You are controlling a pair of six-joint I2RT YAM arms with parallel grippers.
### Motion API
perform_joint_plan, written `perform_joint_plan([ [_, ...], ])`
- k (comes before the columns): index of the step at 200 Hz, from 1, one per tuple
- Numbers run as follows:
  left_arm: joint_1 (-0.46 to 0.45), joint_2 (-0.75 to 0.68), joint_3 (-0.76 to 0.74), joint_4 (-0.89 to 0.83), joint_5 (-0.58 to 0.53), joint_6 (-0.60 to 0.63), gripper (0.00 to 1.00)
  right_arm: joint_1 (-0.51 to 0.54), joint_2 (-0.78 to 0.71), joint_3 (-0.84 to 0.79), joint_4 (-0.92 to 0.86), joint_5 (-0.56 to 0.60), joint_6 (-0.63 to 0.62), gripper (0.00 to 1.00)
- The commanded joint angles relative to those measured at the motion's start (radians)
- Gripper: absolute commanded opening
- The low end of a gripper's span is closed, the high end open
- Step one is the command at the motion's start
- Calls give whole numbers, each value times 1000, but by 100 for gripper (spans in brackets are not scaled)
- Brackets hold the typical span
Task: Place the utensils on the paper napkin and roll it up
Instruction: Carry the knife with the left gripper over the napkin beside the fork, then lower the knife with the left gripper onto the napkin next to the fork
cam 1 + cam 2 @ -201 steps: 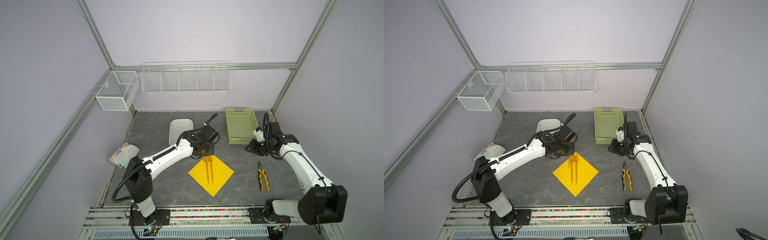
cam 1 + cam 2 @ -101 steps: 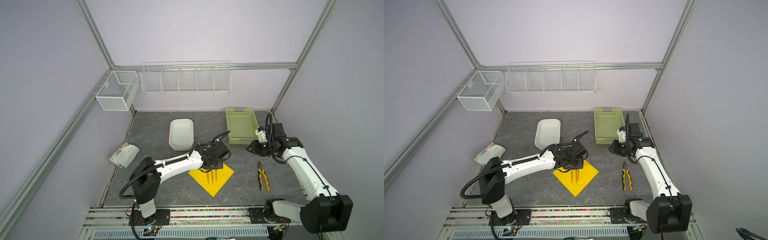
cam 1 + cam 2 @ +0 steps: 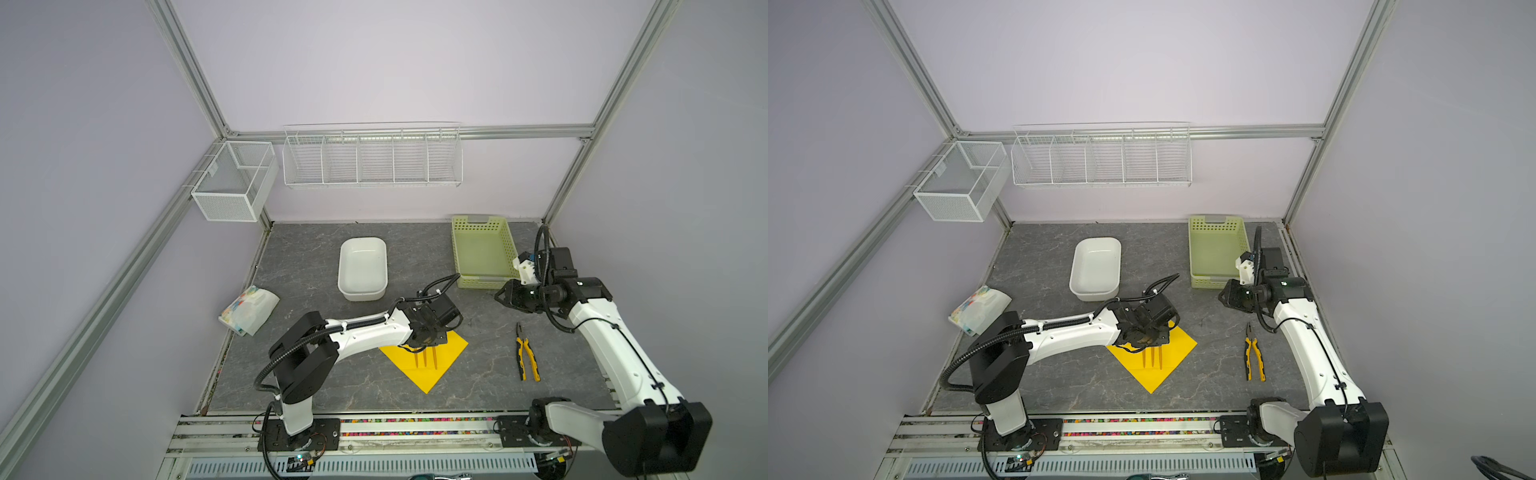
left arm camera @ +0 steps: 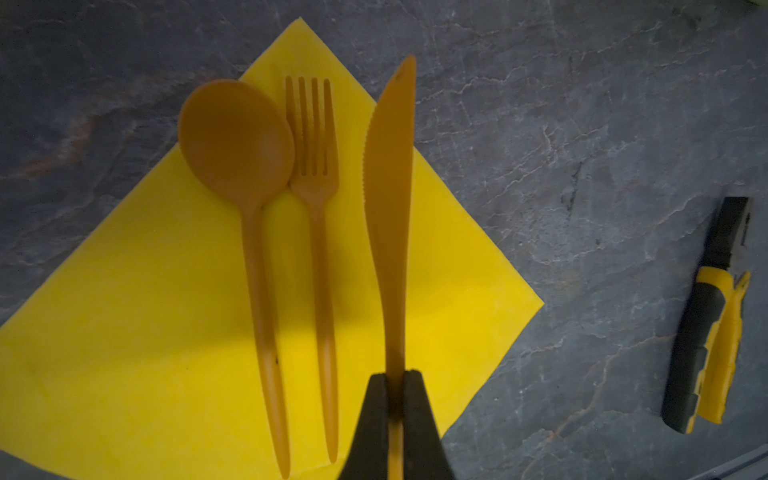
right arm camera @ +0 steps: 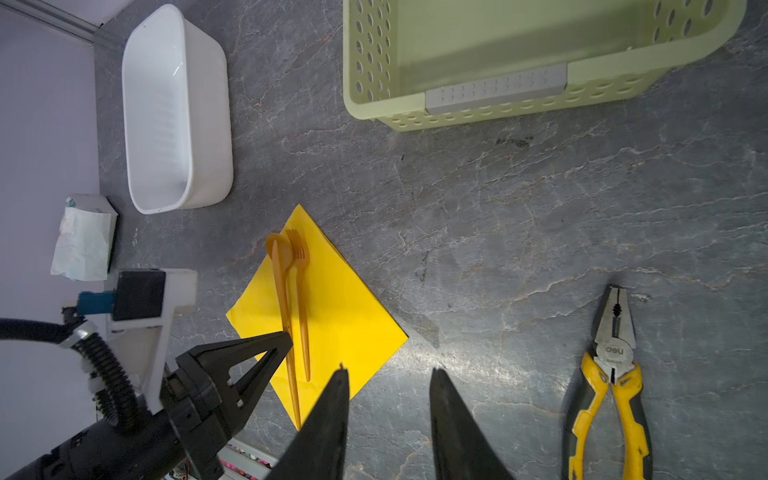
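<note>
Clamping my left gripper (image 4: 397,376) on the knife (image 4: 388,199), its length parallel to spoon (image 4: 237,137) and fork (image 4: 313,166), tip heading their way; right gripper (image 5: 388,374) parted, empty.

Pale lilac matte walls (image 3: 374,62) on three sides, plain. Silver aluminium frame posts (image 3: 187,70) run up the back corners, joined by a silver aluminium crossbar (image 3: 519,132) along the back wall. A long white wire rack with dividers (image 3: 372,160) hangs from the crossbar. A white fine-mesh box basket (image 3: 232,187) hangs on the slanted left rail. Work surface is a dark grey stone-look tabletop with pale veins (image 3: 478,374). A silver slotted mounting rail (image 3: 415,428) runs along the near edge. Light even, soft shadows.
</note>
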Motion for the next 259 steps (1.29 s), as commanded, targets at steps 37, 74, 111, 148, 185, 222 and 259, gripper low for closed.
perform_joint_plan([
  [37,-9,75,43,-19,-62,-18,1,-4,-19,-8,6,18,-27,36],
  [74,-10,112,93,-59,-76,6,1,-4,-23,-8,6,23,-29,36],
  [111,-10,136,113,-73,-74,10,0,-4,-21,-7,3,28,-31,36],
  [148,-10,142,124,-82,-90,11,0,-4,-28,-10,2,32,-31,37],
  [185,-9,151,133,-87,-99,13,1,-3,-28,-8,1,33,-31,36],
  [222,-9,168,158,-121,-120,7,1,-4,-26,-5,-1,34,-32,37],
  [259,-9,183,170,-122,-117,10,1,-5,-29,-6,-2,34,-33,36],
])
